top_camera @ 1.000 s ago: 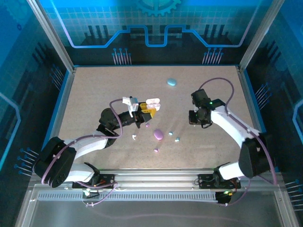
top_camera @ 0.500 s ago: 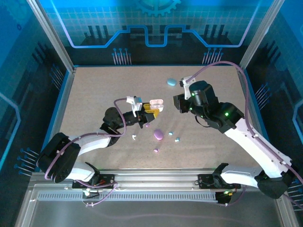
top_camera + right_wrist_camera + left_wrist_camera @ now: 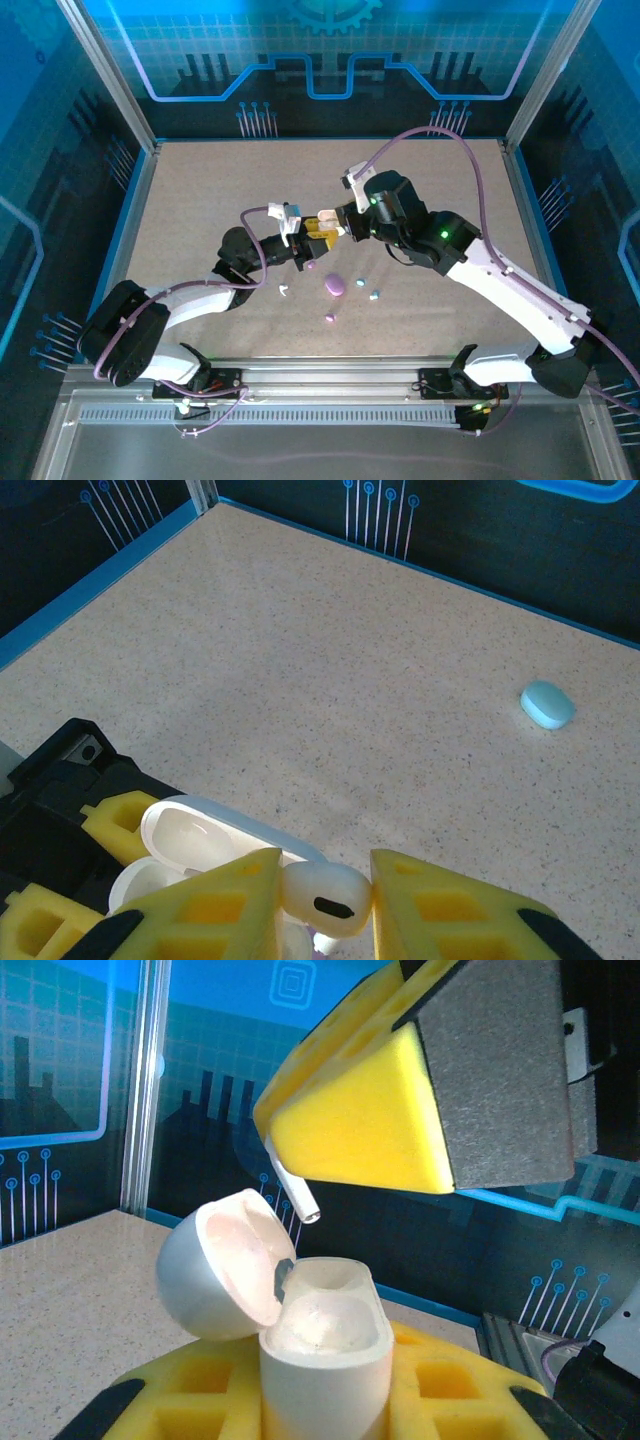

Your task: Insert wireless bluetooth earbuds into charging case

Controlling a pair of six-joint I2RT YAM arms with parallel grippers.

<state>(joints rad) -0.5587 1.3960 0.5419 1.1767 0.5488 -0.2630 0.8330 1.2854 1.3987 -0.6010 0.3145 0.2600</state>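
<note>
Insertion step: my right gripper [image 3: 325, 908] pinches the white earbud [image 3: 322, 895] above the open charging case [image 3: 325, 1345], which my left gripper [image 3: 313, 238] clamps; next I lower it stem-first, alignment seemingly close.

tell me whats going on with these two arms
The left fingers grip an open white charging case upright, lid flipped back. The right fingers pinch a white earbud just above it, stem pointing down at the case, not yet seated. Other small buds and a purple case lie on the table.
</note>
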